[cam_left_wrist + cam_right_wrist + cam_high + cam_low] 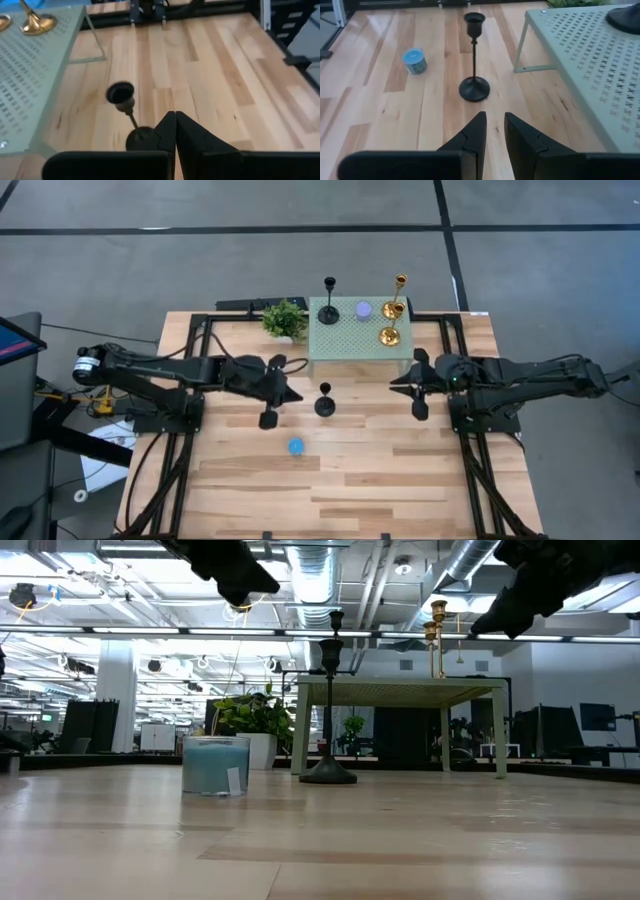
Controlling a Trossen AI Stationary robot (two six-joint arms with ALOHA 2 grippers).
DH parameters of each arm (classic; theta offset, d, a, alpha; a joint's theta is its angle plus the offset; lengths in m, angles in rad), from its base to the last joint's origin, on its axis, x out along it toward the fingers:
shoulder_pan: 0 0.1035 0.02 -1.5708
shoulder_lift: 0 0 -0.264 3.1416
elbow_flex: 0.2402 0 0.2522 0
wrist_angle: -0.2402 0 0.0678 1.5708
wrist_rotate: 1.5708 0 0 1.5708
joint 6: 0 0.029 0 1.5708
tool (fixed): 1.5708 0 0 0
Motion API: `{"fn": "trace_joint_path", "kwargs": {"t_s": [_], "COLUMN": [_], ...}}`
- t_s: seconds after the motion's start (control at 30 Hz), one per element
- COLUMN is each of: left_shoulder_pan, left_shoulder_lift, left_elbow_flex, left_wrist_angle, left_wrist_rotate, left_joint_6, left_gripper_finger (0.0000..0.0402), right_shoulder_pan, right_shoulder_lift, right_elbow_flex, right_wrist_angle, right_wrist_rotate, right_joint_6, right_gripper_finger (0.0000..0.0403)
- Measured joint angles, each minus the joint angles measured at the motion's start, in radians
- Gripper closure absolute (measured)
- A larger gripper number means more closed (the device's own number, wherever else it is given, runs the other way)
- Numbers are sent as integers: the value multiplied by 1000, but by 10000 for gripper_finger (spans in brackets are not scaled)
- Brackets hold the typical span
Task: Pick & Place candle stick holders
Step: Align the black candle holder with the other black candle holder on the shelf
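A black stemmed holder (324, 402) stands upright on its round base on the wooden table, and also shows in the left wrist view (127, 112) and the right wrist view (474, 65). A low blue holder (296, 446) sits nearer the front edge. On the green perforated stand (345, 345) are another black holder (329, 308), a purple one (363, 310) and two gold ones (393, 308) (390, 335). My left gripper (297, 394) is shut and empty, raised just left of the black holder. My right gripper (396, 384) is raised to its right, open by a narrow gap and empty.
A small green plant (285, 320) stands at the stand's left far corner. Black frame rails (190, 380) run along both sides of the table. Bare wood lies along the near half of the table (380, 470).
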Motion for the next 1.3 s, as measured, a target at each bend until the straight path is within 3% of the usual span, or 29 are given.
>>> {"fn": "trace_joint_path", "kwargs": {"t_s": [0.1, 0.3, 0.4, 0.63, 0.77, 0.93, 1.13, 1.3], "left_shoulder_pan": [-28, -103, -135, -162, -161, -161, -160, -156], "left_shoulder_lift": [23, 39, -11, -148, -191, -185, -154, -153], "left_elbow_flex": [-23, -180, -247, -390, -446, -477, -477, -477], "left_wrist_angle": [16, 83, 104, 234, 232, 254, 313, 434], "left_wrist_rotate": [-60, -325, -367, -195, -112, -93, -93, -113], "left_joint_6": [2, 4, -12, -92, -243, -431, -441, -319], "left_gripper_finger": [397, 396, 397, 396, 395, 395, 395, 395], "right_shoulder_pan": [20, 59, 76, 87, 86, 86, 89, 89], "right_shoulder_lift": [3, -1, -1, 1, 1, 0, 1, 10], "right_elbow_flex": [0, 0, 0, 0, 0, 0, 0, 0], "right_wrist_angle": [0, -3, -5, -8, 0, 8, 7, 8], "right_wrist_rotate": [3, 3, 3, 4, 16, 31, 30, 29], "right_joint_6": [18, 53, 53, 53, 53, 54, 56, 80], "right_gripper_finger": [342, 342, 342, 342, 342, 342, 342, 342]}}
